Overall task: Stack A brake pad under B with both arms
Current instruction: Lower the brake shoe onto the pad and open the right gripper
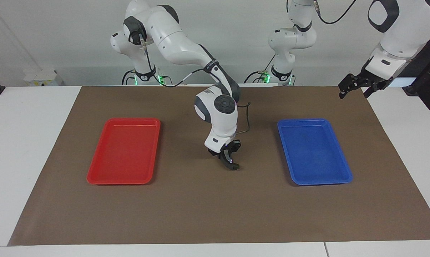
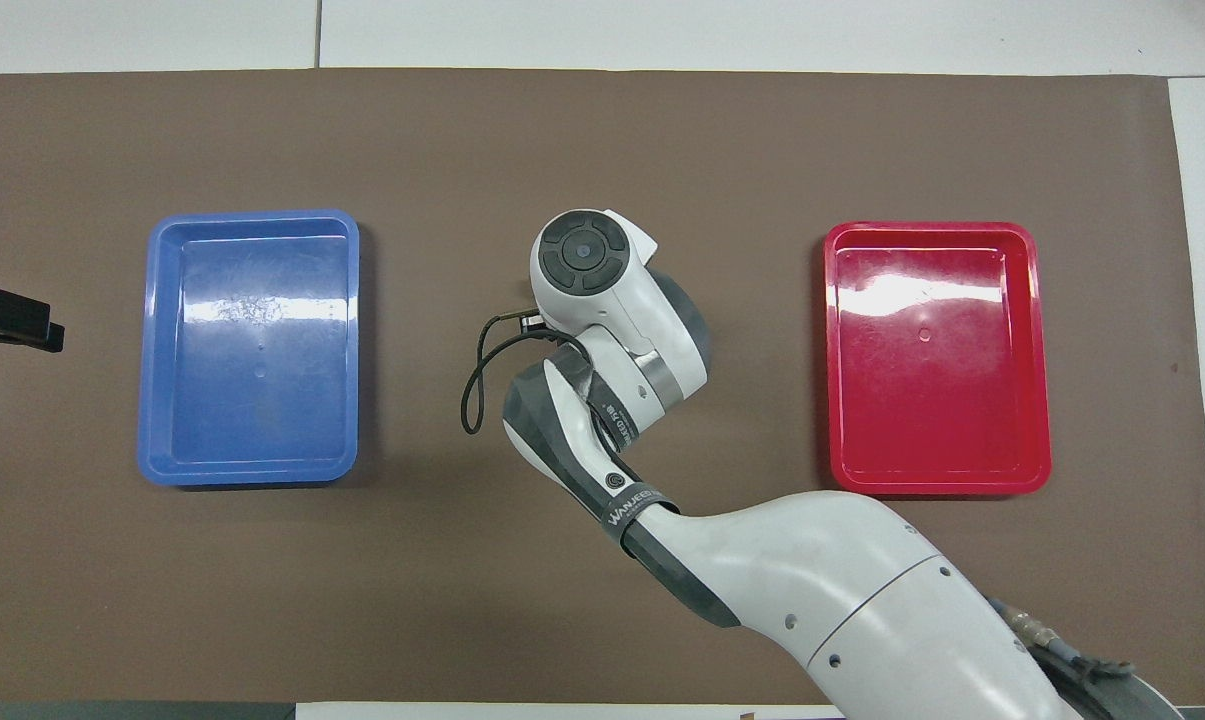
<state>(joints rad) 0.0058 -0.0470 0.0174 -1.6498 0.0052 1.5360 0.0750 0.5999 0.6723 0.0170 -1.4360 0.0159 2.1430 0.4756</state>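
A brown mat (image 1: 215, 207) is covering most of a white tabletop (image 1: 25, 142). Two shallow trays are lying on the mat, well apart: a red tray (image 1: 93, 175) toward the right arm's end and a blue tray (image 1: 343, 175) toward the left arm's end.

The right gripper (image 1: 231, 163) is reaching down over the middle of the mat, between the two trays, its jaws clenched on a small dark piece whose identity cannot be told. In the overhead view the arm's wrist is hiding it.

The left gripper (image 1: 354, 87) is waiting raised over the mat's edge beside the blue tray, jaws released and holding nothing.

Neither brake pad can be made out on the tabletop.
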